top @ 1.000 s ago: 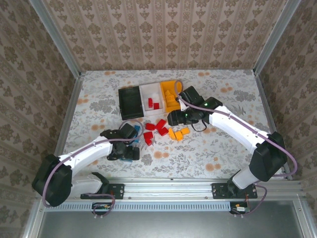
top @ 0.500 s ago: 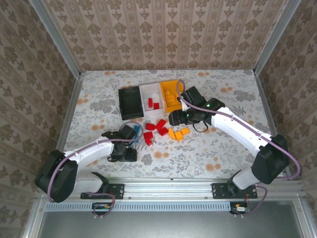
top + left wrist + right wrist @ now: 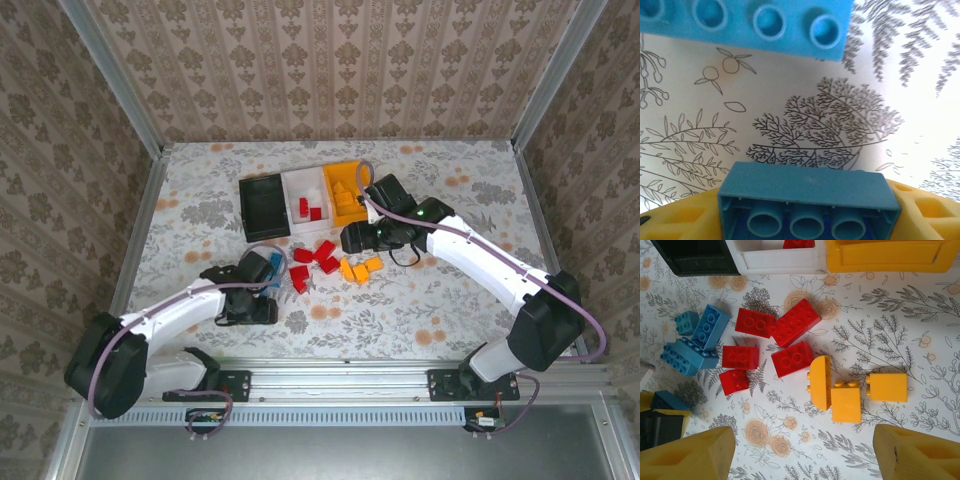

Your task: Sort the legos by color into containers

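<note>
While the left pincer point(image 3: 807, 220) sits low over the flowered table point(image 3: 450, 180), its yellow pads point(image 3: 680, 217) press in on either side of a blue brick point(image 3: 807, 192). The brick lies between them with its hollow underside facing the wrist camera, so the pincer is closed on it. Just ahead of those pads, across a strip of bare tabletop, a second blue brick point(image 3: 755, 20) lies studs up. From above, this pincer point(image 3: 266, 282) is at the near left edge of the loose pile.

The right pincer point(image 3: 805, 455) hangs above the pile with its two yellow fingers point(image 3: 690, 455) spread wide and nothing between them. Straight ahead of its tips lie three orange bricks point(image 3: 846, 402), two of them touching and the third just beside. Ahead and to the left of those are five red bricks point(image 3: 792, 359) in a loose cluster. Further left is a small heap of blue bricks point(image 3: 700, 340).

Beyond all the loose pieces, at the far side from both pincers, the three joined bins stand in a row. The black bin point(image 3: 690, 260) is at the left, the white bin point(image 3: 775, 262) in the middle and the orange bin point(image 3: 885, 260) at the right. In the view from above, red pieces point(image 3: 312, 210) lie in the white bin and orange pieces point(image 3: 345, 198) in the orange one.
</note>
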